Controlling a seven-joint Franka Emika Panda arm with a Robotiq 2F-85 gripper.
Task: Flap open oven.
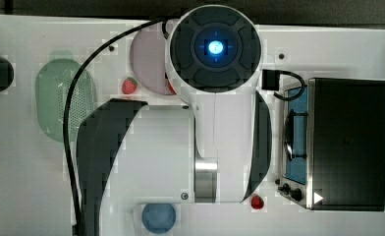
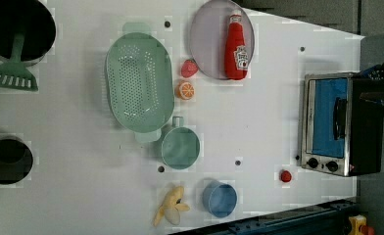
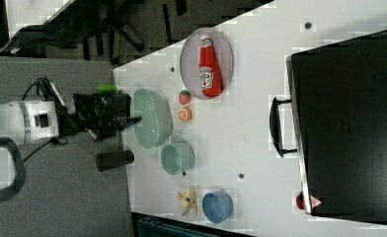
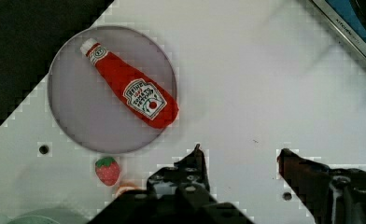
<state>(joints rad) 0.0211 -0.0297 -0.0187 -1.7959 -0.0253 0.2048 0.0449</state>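
Over the white table (image 2: 258,98): gripper (image 4: 239,156) is seen hanging clear of the surface, nothing touched.
Gripper state: fingers (image 4: 197,163) spread apart, bare tabletop seen betw. them in the wrist view; nothing gripped.
Gripper elsewhere: seen at the right view's left (image 3: 132,118), off the table edge, pointing toward the green colander (image 3: 152,118).
Oven (image 2: 339,125): well apart from gripper, at the left view's right. Blue glass door shut, black bar handle across it, black knobs at one end; silver frame corner is caught at the wrist view's edge (image 4: 344,28).
Ketchup bottle (image 4: 132,91): lying on a grey plate (image 4: 69,112), far below the gripper, off to one side of the fingertips.
Strawberry (image 4: 107,170): just beside the plate rim, far below the fingers.
Orange slice (image 2: 184,90): next to strawberry, betw. colander and plate.
Teal cup (image 2: 180,147): beside colander, apart from gripper.
Blue bowl (image 2: 219,198) & banana (image 2: 172,205): side by side nr table edge.
Small red item (image 2: 286,176): on table just beside oven's knob end.
Black pot w/ green spatula (image 2: 11,73): at far end from oven.
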